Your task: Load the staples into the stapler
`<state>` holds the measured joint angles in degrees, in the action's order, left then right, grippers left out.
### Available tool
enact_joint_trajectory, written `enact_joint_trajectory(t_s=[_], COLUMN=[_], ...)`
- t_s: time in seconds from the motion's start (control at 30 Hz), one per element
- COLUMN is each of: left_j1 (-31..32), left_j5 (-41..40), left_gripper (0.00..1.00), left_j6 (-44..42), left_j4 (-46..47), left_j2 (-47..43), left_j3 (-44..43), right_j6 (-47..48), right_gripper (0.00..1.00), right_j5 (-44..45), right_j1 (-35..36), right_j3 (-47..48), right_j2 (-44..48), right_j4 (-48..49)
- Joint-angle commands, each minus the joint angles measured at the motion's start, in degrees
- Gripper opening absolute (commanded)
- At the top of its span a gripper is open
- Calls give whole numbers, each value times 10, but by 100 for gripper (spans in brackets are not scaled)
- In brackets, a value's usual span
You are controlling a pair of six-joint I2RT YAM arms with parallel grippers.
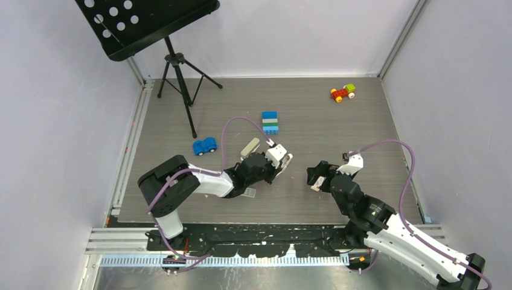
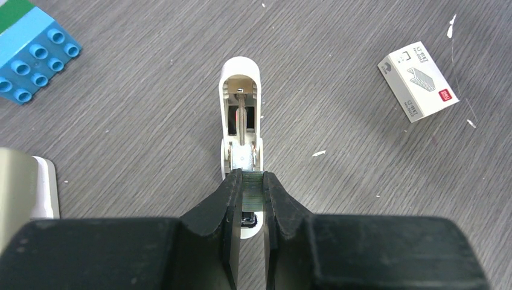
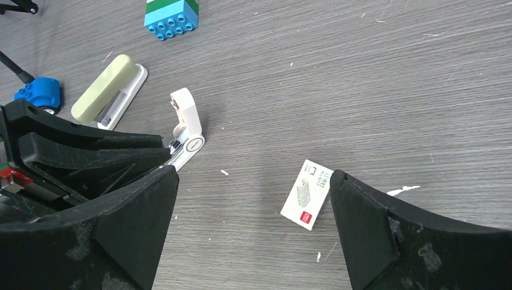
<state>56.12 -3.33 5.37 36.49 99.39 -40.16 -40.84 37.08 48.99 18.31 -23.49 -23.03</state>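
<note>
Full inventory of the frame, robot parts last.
music stand: 1, black, far-left corner
brick stack: 1, blue/white/green, centre-far
stapler: 1, beige on white, centre
blue toy car: 1, blue, left of stapler
small toy car: 1, red/yellow/green, far right
white clip-like piece: 1, white, right of stapler
staples: 1 strip, grey, clamped above that piece
staples box: 1, white, red mark, right of centre
left gripper: 1, black, shut on staples
right gripper: 1, black, open

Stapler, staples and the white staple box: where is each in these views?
stapler (image 3: 102, 87), right wrist view, on its beige top cover.
staples (image 2: 253, 190), left wrist view, on the strip's visible upper face.
staple box (image 2: 418, 81), left wrist view, on its printed top face.
</note>
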Motion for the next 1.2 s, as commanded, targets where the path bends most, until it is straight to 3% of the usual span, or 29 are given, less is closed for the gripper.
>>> enact_joint_trajectory(t_s=[0.0, 1.17], left_j1=[-3, -9], left_j5=[-4, 12], left_gripper=[3, 2], left_j6=[-12, -7], left_j4=[24, 9], left_j2=[-32, 10], left_j3=[-13, -25], right_j6=[-1, -1], right_gripper=[100, 100], right_j5=[23, 22], right_j1=[-1, -1], right_j3=[2, 3], right_j2=[5, 2], right_j4=[12, 13])
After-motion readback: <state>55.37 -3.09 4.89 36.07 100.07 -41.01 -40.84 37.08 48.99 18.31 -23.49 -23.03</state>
